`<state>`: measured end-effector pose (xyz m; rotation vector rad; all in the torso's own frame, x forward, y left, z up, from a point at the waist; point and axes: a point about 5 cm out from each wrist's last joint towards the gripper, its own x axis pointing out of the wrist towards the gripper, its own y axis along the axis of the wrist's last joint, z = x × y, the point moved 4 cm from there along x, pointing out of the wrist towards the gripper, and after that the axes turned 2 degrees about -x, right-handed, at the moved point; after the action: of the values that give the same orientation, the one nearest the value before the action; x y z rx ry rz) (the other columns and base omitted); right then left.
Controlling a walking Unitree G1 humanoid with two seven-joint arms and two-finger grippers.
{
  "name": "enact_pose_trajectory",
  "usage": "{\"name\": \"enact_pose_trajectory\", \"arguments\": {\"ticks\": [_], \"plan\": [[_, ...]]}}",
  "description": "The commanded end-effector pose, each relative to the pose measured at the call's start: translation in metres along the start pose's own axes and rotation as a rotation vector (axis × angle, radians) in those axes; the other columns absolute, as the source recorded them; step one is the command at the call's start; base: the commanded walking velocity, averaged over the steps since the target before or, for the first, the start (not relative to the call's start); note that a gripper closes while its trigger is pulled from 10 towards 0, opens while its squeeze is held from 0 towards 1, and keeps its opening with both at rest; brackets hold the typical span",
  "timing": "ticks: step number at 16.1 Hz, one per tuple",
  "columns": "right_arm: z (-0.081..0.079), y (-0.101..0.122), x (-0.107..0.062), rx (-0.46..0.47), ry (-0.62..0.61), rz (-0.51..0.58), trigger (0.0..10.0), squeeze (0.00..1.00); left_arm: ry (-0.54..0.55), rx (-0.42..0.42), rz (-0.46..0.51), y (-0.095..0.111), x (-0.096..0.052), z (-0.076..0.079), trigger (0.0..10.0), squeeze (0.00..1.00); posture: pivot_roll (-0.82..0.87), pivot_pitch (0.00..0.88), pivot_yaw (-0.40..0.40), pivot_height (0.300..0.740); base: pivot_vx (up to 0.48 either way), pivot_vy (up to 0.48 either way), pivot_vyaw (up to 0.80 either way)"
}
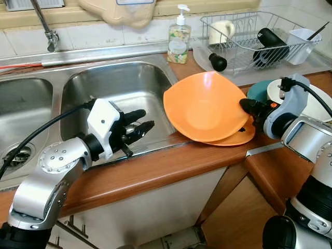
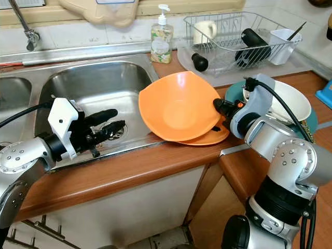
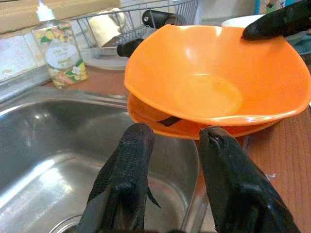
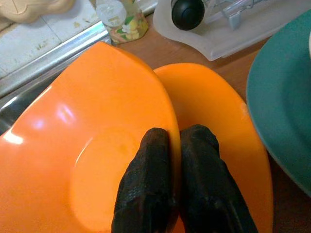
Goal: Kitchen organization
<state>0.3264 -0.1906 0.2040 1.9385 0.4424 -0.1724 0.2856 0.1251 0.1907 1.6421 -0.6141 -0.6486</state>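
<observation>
Wooden counter (image 1: 155,174), steel sink (image 1: 119,88), dish rack (image 1: 244,31) behind.

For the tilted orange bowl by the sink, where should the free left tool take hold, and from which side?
Best on the orange bowl's raised rim on the sink side, coming across from over the basin. The bowl is tipped up, its inside facing the left tool, and that edge looks free. The right tool already pinches the opposite rim, one finger inside, one outside, above the orange plate.

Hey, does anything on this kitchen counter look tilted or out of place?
Yes. The orange bowl is tipped up on edge over the orange plate beside the sink, because the right gripper pinches its rim. The left gripper hovers open over the basin.
</observation>
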Motion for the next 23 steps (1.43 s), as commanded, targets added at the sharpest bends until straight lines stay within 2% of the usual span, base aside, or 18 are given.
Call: {"name": "enact_pose_trajectory", "arguments": {"ticks": [1, 3, 5, 7, 8, 10, 11, 12, 14, 15, 16, 20, 22, 23], "plan": [[0.003, 0.000, 0.002, 0.012, -0.025, -0.008, 0.0, 0.00, 0.009, 0.012, 0.007, 0.005, 0.003, -0.002, 10.0, 0.00, -0.05, 0.000, -0.018, 0.740, 0.000, 0.000, 0.00], [-0.001, 0.010, 0.001, 0.014, 0.006, 0.043, 0.0, 0.00, 0.027, -0.013, 0.028, 0.008, 0.005, -0.004, 10.0, 0.00, -0.05, 0.000, -0.016, 0.740, 0.000, 0.000, 0.00], [-0.013, 0.026, -0.003, -0.023, 0.078, 0.138, 0.0, 0.00, 0.045, -0.060, 0.056, 0.011, 0.008, -0.006, 10.0, 0.00, -0.05, 0.000, -0.009, 0.740, 0.000, 0.000, 0.00], [-0.020, 0.032, -0.004, -0.037, 0.116, 0.176, 0.0, 0.00, 0.050, -0.102, 0.080, 0.013, 0.011, -0.007, 10.0, 0.00, -0.05, 0.000, -0.007, 0.740, 0.000, 0.000, 0.00], [-0.025, 0.037, -0.005, -0.042, 0.144, 0.201, 0.0, 0.00, 0.055, -0.156, 0.101, 0.013, 0.012, -0.008, 10.0, 1.00, -0.06, 0.000, -0.004, 0.740, 0.000, 0.000, 0.00], [-0.032, 0.047, -0.007, -0.037, 0.178, 0.259, 0.0, 0.00, 0.074, -0.237, 0.138, 0.014, 0.015, -0.010, 10.0, 1.00, -0.05, 0.000, 0.006, 0.740, 0.000, 0.000, 0.00], [-0.033, 0.050, -0.007, -0.030, 0.186, 0.279, 0.0, 0.00, 0.077, -0.265, 0.151, 0.014, 0.016, -0.011, 10.0, 0.26, -0.05, 0.000, 0.009, 0.740, 0.000, 0.000, 0.00], [-0.035, 0.056, -0.008, -0.019, 0.194, 0.312, 0.0, 0.00, 0.076, -0.313, 0.170, 0.013, 0.017, -0.010, 10.0, 0.00, -0.05, 0.000, 0.013, 0.740, 0.000, 0.000, 0.00], [-0.036, 0.061, -0.008, -0.005, 0.200, 0.341, 0.0, 0.00, 0.064, -0.355, 0.181, 0.013, 0.018, -0.009, 10.0, 0.00, -0.05, 0.000, 0.017, 0.740, 0.000, 0.000, 0.00], [-0.039, 0.070, -0.010, 0.011, 0.217, 0.390, 0.0, 0.00, 0.045, -0.434, 0.202, 0.011, 0.019, -0.006, 10.0, 0.00, -0.05, 0.000, 0.026, 0.740, 0.000, 0.000, 0.00], [-0.041, 0.074, -0.012, 0.019, 0.230, 0.415, 0.0, 0.00, 0.040, -0.477, 0.213, 0.010, 0.020, -0.006, 10.0, 0.00, -0.05, 0.000, 0.026, 0.740, 0.000, 0.000, 0.00], [-0.051, 0.077, -0.015, -0.015, 0.265, 0.437, 0.0, 0.00, 0.011, -0.593, 0.260, 0.013, 0.026, -0.005, 10.0, 0.00, -0.05, 0.000, 0.035, 0.740, 0.000, 0.000, 0.00], [-0.069, 0.075, -0.018, -0.038, 0.349, 0.447, 0.0, 0.00, -0.082, -0.736, 0.280, 0.011, 0.037, 0.001, 10.0, 0.00, -0.05, 0.000, 0.046, 0.740, 0.000, 0.000, 0.00], [-0.077, 0.074, -0.019, -0.048, 0.390, 0.448, 0.0, 0.00, -0.104, -0.772, 0.271, 0.008, 0.043, 0.003, 10.0, 0.00, -0.05, 0.000, 0.049, 0.740, 0.000, 0.000, 0.00]]}}
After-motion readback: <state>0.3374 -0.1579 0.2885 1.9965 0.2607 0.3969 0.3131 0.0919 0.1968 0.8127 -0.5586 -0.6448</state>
